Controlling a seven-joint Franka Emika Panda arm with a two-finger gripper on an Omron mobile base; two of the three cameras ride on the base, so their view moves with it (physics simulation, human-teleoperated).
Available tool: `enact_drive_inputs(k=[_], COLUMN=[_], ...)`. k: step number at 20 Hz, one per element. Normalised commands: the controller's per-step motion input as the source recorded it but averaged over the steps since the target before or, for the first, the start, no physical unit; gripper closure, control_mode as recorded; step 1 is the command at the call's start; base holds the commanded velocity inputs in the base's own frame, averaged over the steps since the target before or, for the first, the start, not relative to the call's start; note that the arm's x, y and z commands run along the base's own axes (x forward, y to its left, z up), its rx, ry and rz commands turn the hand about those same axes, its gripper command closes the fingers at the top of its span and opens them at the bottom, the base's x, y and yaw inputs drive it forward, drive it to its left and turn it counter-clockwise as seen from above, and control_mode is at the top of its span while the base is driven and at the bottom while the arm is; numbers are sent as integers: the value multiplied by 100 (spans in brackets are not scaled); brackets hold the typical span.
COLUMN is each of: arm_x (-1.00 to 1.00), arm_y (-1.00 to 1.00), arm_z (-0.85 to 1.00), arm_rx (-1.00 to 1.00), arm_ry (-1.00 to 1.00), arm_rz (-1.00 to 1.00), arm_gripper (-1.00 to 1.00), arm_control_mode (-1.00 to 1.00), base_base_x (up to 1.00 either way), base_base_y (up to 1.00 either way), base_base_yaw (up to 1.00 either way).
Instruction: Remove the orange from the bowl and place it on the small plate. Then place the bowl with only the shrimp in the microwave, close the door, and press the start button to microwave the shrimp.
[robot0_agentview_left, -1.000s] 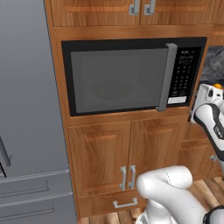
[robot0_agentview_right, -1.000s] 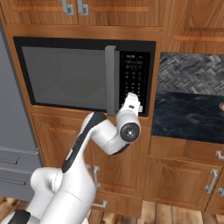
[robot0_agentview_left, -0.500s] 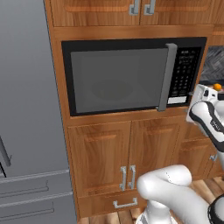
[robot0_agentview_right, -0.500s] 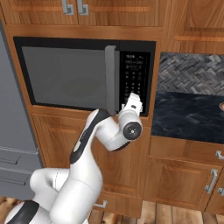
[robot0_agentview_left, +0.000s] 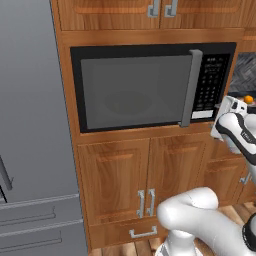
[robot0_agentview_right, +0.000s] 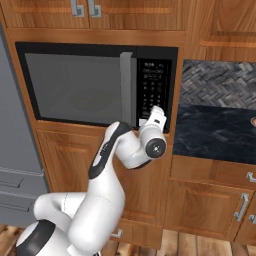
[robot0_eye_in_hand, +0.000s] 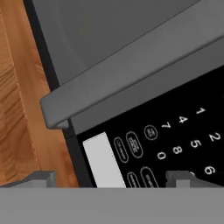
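The microwave (robot0_agentview_left: 150, 85) has its door (robot0_agentview_left: 132, 90) shut, and a dim round shape behind the glass may be the bowl, but it is too faint to be sure. The orange (robot0_agentview_left: 248, 99) sits far off to the right, on the bench beside the microwave; the plate under it cannot be made out. So the last job left looks like pushing the start button.

The pincer (robot0_eye_in_hand: 109, 177) is right in front of the button panel (robot0_agentview_right: 151, 90), down near its bottom corner. Its two tips are spread wide apart and hold nothing. The white button (robot0_eye_in_hand: 103, 159) at the bottom of the panel sits between the tips, a bit to one side.

What could go wrong? With the tips so far apart, they could pass on both sides of the white button and push nothing. One tip could also land on a number key (robot0_eye_in_hand: 177, 150) next to it and start the wrong thing. The pincer is also close to the door handle (robot0_eye_in_hand: 131, 74), so a slip to that side could bump it.

Compared with a moment ago, the hand has moved closer to the panel and a little higher. The microwave and the cupboards have not moved.
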Motion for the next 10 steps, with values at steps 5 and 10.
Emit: enact_drive_inputs(k=[5, 10], arm_x=[19, 25], arm_y=[-1, 0], arm_z=[-9, 0], arm_rx=[4, 5], arm_ry=[0, 0], arm_rz=[0, 0], arm_gripper=[-100, -100], arm_control_mode=[-100, -100], base_base_x=[0, 0], base_base_y=[0, 0], base_base_yaw=[0, 0])
